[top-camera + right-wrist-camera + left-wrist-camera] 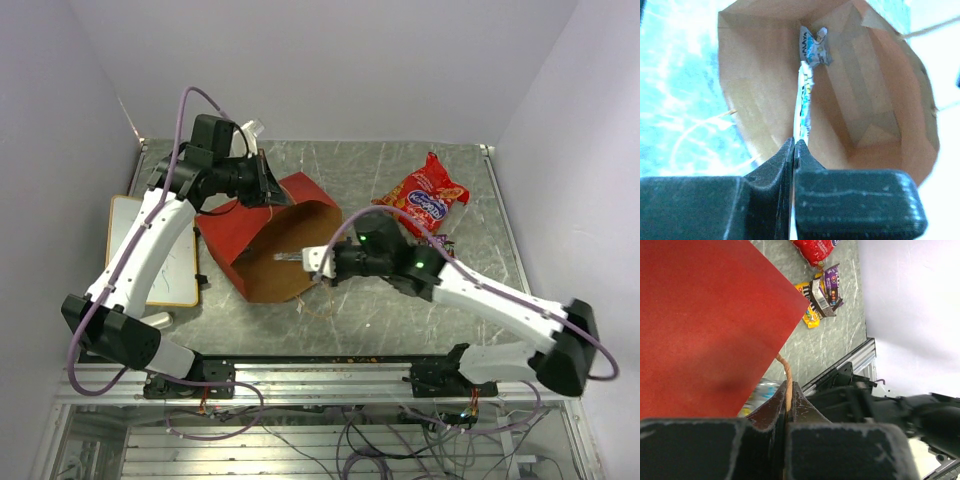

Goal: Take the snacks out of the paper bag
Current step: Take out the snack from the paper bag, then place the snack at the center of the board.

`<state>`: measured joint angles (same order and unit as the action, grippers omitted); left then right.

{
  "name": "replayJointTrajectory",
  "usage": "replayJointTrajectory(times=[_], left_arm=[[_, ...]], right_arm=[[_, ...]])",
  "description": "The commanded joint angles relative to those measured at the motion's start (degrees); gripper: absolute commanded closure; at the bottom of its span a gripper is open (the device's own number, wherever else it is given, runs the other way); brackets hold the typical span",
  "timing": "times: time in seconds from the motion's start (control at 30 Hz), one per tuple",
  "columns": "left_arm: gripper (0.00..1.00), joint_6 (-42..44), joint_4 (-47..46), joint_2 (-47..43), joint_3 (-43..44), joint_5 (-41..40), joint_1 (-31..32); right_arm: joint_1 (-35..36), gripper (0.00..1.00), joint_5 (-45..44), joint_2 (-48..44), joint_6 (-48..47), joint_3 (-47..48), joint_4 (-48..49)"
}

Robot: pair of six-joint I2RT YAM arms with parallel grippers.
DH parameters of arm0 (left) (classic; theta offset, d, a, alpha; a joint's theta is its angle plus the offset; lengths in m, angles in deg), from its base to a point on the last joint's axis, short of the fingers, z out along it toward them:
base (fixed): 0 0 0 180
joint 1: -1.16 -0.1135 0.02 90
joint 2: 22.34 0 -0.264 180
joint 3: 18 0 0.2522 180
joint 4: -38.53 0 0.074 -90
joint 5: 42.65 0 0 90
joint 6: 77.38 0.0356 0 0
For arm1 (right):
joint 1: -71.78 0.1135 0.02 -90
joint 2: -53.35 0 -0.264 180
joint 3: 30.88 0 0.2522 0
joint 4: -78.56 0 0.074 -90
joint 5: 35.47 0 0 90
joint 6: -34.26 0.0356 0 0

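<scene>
The red paper bag (240, 232) lies on its side with its brown mouth facing my right arm. My left gripper (268, 186) is shut on the bag's twisted handle (788, 374), above the red wall (705, 315). At the bag's mouth, my right gripper (298, 258) is shut on the edge of a light-blue and white packet (808, 75) that reaches back into the brown inside (880, 95). The red chip bag (426, 196) lies on the table to the right. Beside it sit small yellow, purple and dark candy packets (821, 296).
A white board (176, 262) lies at the table's left edge under my left arm. A metal rail (330, 366) runs along the near edge. Something shiny and blurred (758, 392) shows below the bag's red wall in the left wrist view.
</scene>
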<state>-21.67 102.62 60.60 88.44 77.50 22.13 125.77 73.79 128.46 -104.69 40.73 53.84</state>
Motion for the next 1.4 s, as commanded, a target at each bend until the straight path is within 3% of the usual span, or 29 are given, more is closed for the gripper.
replayJointTrajectory(times=[0.0,0.13,0.3,0.47,0.7,0.9,1.37], left_arm=[[0.93,0.71,-2.01,0.37,-1.45,-0.16,-0.59],[0.93,0.75,-1.97,0.57,-2.14,-1.21,-0.6],[0.93,0.69,-1.77,0.73,-2.04,-1.54,-0.67],[0.93,1.14,-0.62,0.18,-1.81,-2.79,-0.67],[0.93,1.32,-0.32,-0.49,-1.28,-2.94,-0.67],[0.93,1.72,0.43,-0.49,-0.44,-3.84,-0.67],[0.93,0.66,-0.49,0.83,0.98,-4.37,-0.67]], right_arm=[[-0.04,1.0,-3.21,-9.13,11.65,4.82,-18.5],[-0.11,1.0,-8.66,-15.05,10.89,9.63,-29.3],[-0.71,1.0,-20.14,-19.91,4.37,8.69,-35.48],[-10.25,1.0,-16.15,-19.98,-2.77,6.54,-39.12],[-18.65,1.0,-9.13,-15.38,-10.03,-0.07,-36.68],[-21.52,1.0,-9.99,-10.73,-13.77,-7.44,-26.48],[-27.77,1.0,-5.74,0.7,-21.13,-9.27,-15.92]])
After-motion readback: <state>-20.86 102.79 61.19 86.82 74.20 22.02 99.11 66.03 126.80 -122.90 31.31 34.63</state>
